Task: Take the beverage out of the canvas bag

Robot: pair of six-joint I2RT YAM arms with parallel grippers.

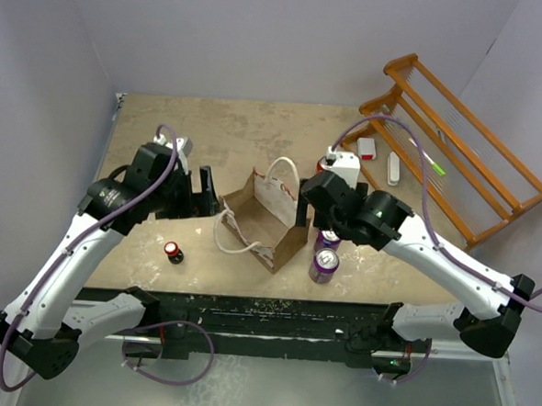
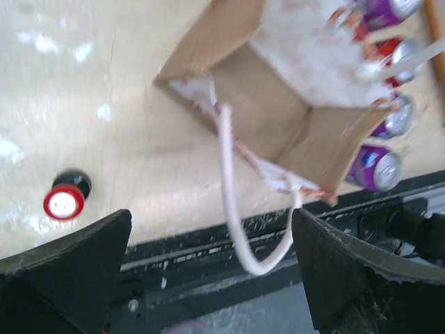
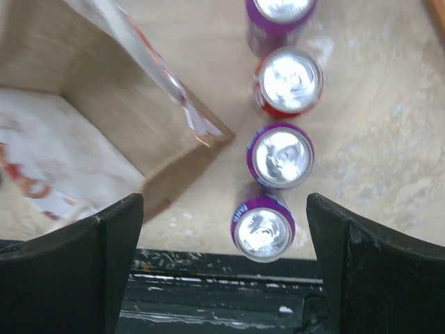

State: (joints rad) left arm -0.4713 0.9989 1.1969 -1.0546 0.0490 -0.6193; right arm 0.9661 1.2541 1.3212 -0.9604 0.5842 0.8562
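While my left fingers [image 2: 69, 268] and right fingers [image 3: 76, 264] are hanging spread and empty, I am worrying: the cans [image 3: 281, 156] are standing just beside the bag [image 1: 287, 244], so a low sweep risks toppling them or snagging a handle [image 2: 228, 181].

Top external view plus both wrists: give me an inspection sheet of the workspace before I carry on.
Surface: tan table, mottled with pale patches.
Job's things: canvas bag open, mouth up, no can seen inside; five cans in a row on the table beside it, three purple, two red.
Clutter: small red-capped bottle on the other side of the bag from the cans; white items by the rack.
Grippers: left gripper open, empty, near a bag handle; right gripper open, empty, above the cans.
Cables: purple cables run along both arms.
Surroundings: wooden rack at the far corner on the right arm's side; plain walls.
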